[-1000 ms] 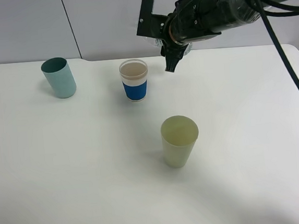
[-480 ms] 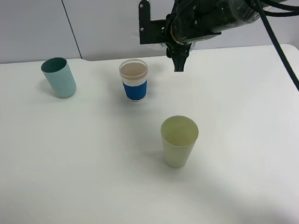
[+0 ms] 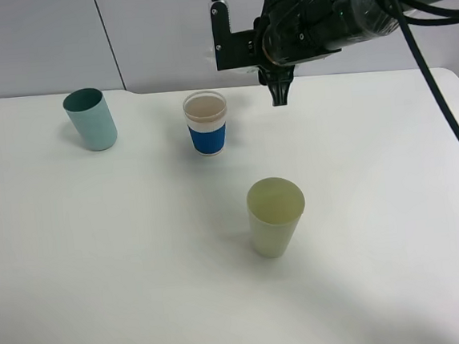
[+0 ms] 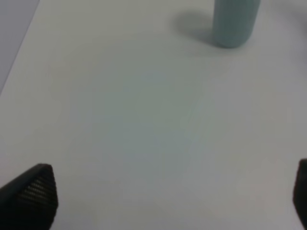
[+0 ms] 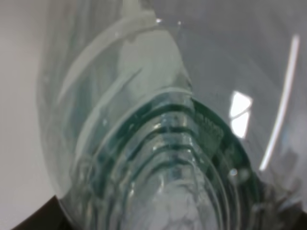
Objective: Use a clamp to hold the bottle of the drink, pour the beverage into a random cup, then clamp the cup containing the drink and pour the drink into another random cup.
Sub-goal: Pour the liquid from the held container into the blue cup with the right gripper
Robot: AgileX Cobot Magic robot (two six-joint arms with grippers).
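Observation:
My right gripper point(image 3: 277, 78) hangs high behind the table, just right of the blue-and-white cup point(image 3: 207, 123), which holds a brownish drink. It is shut on a clear plastic bottle point(image 5: 158, 143) that fills the right wrist view; in the exterior high view the arm hides most of the bottle. A teal cup point(image 3: 90, 119) stands at the far left and also shows in the left wrist view point(image 4: 235, 21). A pale yellow-green cup point(image 3: 275, 215) stands nearer the front. My left gripper point(image 4: 163, 201) is open and empty over bare table.
The white table point(image 3: 100, 256) spreads around the three cups. The right arm's dark cables point(image 3: 441, 105) hang along the right side. A grey wall point(image 3: 33, 44) backs the table.
The right gripper has turned from a tilt toward the blue-and-white cup, and has shifted slightly right. The cups have not moved.

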